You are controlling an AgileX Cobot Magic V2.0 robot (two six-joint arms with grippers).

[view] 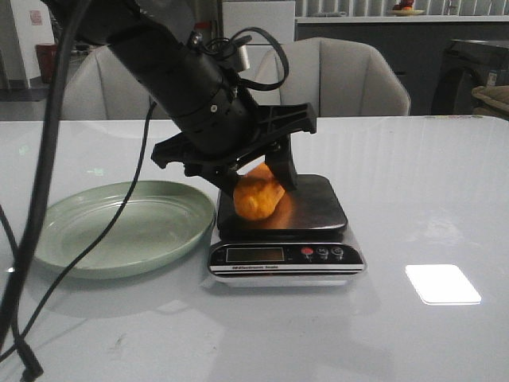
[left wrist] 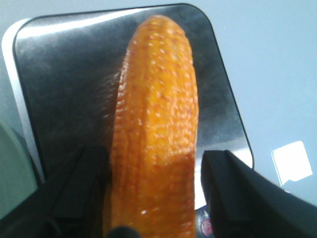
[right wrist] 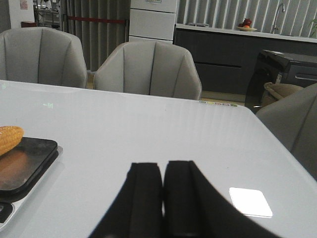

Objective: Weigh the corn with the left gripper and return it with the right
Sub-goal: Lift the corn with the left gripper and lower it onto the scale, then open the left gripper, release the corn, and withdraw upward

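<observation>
Corn (view: 258,197) on scale (view: 318,208); scale label unreadable.

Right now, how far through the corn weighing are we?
Done: the corn is off the green plate and over the scale platform. In hand: the left gripper straddles it, fingers spread; a full release isn't confirmed. Left: read the weight, then the right gripper, shut and away from the scale, returns it.

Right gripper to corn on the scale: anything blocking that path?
Yes: the left gripper sits over the corn on the scale, fingers either side of it. The table between the shut right gripper and the scale shows nothing else.
</observation>
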